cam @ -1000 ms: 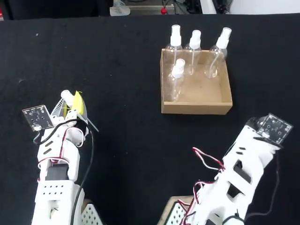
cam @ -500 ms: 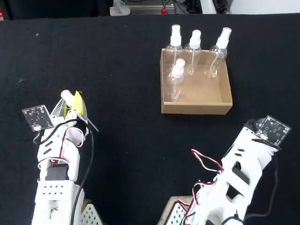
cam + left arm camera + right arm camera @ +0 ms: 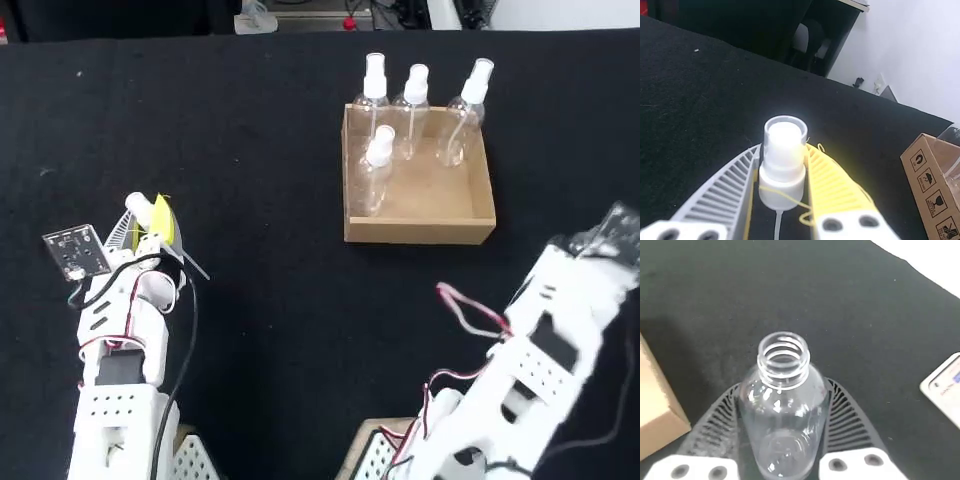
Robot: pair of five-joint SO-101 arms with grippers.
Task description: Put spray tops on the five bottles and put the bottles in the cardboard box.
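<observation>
Two white robot arms sit side by side at a black-covered desk [image 3: 250, 140]. The left gripper [image 3: 783, 167], with one white finger and one yellow finger, is closed around a white plastic spray top [image 3: 784, 137]. The top stands upright between the fingers, and its thin dip tube hangs down behind them. The right gripper [image 3: 784, 390], with black ribbed fingers, is clamped on a clear plastic bottle [image 3: 784, 410]. The bottle's shoulders are pressed between the fingers, and its bare threaded neck stands open beyond the fingertips. An open brown cardboard box [image 3: 420, 232] rests on the desk ahead of the right gripper and off to its left, with one corner of the box close beside that gripper. From the left gripper the box lies well away to the right. Inside the box stand four clear bottles, each capped with a white sprayer. Three [image 3: 414, 100] line its far wall, and the fourth [image 3: 377, 170] stands nearer the grippers.
</observation>
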